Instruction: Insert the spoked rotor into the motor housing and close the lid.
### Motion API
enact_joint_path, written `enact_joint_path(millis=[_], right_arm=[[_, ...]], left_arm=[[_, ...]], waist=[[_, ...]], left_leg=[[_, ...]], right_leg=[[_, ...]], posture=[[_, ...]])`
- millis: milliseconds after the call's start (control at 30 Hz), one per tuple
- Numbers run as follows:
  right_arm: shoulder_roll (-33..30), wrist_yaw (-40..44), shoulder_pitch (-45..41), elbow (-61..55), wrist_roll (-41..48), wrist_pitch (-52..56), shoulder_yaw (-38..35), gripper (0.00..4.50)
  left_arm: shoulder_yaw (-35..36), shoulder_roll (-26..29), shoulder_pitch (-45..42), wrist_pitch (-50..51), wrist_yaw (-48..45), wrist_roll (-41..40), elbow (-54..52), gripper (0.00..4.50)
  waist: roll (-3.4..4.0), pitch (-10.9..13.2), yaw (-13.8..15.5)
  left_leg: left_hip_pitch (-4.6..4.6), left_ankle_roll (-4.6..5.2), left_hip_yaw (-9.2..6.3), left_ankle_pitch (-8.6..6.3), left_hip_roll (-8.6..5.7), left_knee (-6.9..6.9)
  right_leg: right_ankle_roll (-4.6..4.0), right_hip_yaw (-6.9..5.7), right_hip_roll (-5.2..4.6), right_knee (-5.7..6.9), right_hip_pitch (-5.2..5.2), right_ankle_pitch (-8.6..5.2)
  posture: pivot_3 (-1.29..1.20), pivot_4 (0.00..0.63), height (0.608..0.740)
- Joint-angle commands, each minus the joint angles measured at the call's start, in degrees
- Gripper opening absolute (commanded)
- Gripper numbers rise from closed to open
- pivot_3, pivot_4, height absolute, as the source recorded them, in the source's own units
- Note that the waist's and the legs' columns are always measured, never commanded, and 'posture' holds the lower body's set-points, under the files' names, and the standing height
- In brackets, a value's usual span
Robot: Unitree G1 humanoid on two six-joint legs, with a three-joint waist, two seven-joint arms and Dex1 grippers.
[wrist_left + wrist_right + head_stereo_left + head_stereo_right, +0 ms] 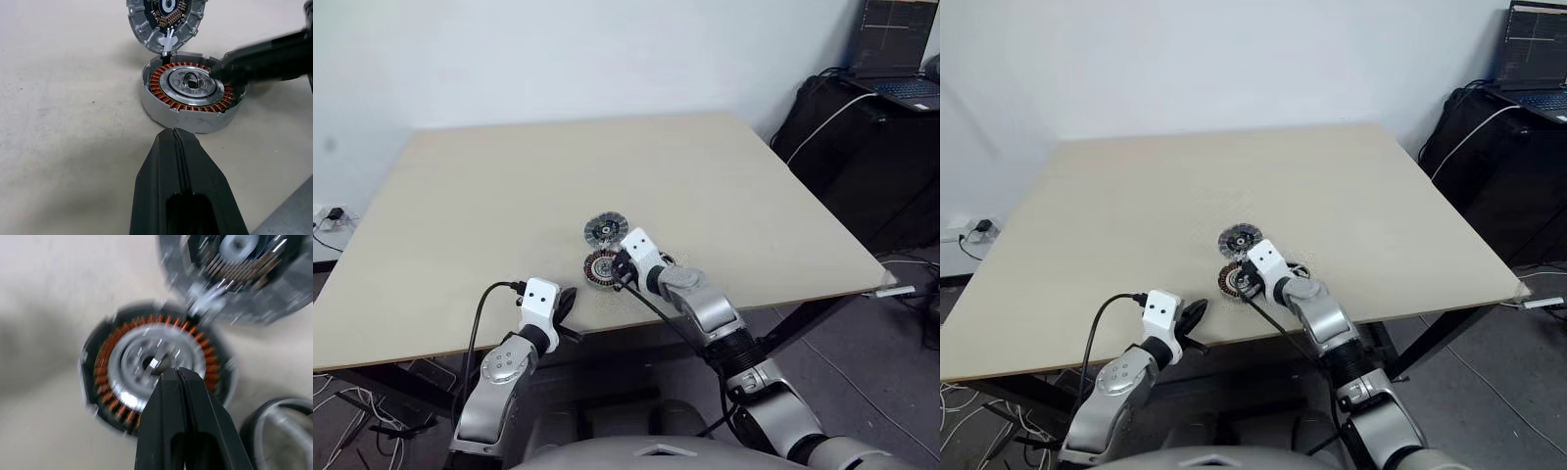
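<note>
On the pale wooden surface (pixel 489 215) the motor housing (pixel 190 98) sits near the front edge, a shallow round cup with its ring of copper windings showing and a shiny silver centre inside that ring. Just behind it, touching its far rim, lies the lid (pixel 166 22), a grey disc with a ribbed rim, turned so its inner face with electronics is up; a small white piece joins the two where they meet. The spoked rotor (pixel 281 431) lies on the surface close beside the housing, on the robot's right, a dark rim with pale spokes, partly cut off at the edge of the right wrist view. The right gripper (pixel 176 374) has its black fingers pressed together, holding nothing, the tip poised over the centre of the housing. The left gripper (pixel 175 134) is likewise closed and empty, hovering near the front edge of the surface, pointing at the housing from a little way off.
</note>
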Motion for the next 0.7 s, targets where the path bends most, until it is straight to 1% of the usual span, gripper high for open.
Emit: enact_joint_path(millis=[33, 367, 700], right_arm=[[0.81, -0.87, -2.24, -2.49, 0.62, -1.28, -1.43, 0.03], [2.92, -4.46, -5.25, 4.44, -2.68, -3.43, 0.62, 0.03], [1.8, -4.33, -5.91, 5.98, -5.86, -0.79, 3.01, 0.03]], left_arm=[[-0.05, 0.28, -0.78, -0.26, -0.05, -0.21, -1.01, 0.0], [0.26, 0.34, -0.3, -0.12, 0.24, -0.3, -1.81, 0.0], [0.29, 0.35, -0.44, -0.22, 0.51, -0.11, -1.85, 0.0]], waist=[[0.0, 0.0, -0.03], [0.0, 0.0, -0.03], [0.0, 0.0, -0.04]], left_leg=[[0.0, 0.0, 0.0, 0.0, 0.0, 0.0], [0.01, -0.01, 0.02, 0.0, 0.0, -0.01], [0.01, -0.01, 0.02, 0.0, 0.0, -0.01]], right_leg=[[0.0, 0.0, 0.01, 0.0, 0.0, 0.0], [-0.02, 0.0, 0.01, 0.0, 0.01, -0.01], [-0.02, 0.0, 0.01, 0.0, 0.01, -0.01]], posture=[[0.0, 0.0, 0.74], [0.0, 0.0, 0.74], [0.0, 0.0, 0.74]])
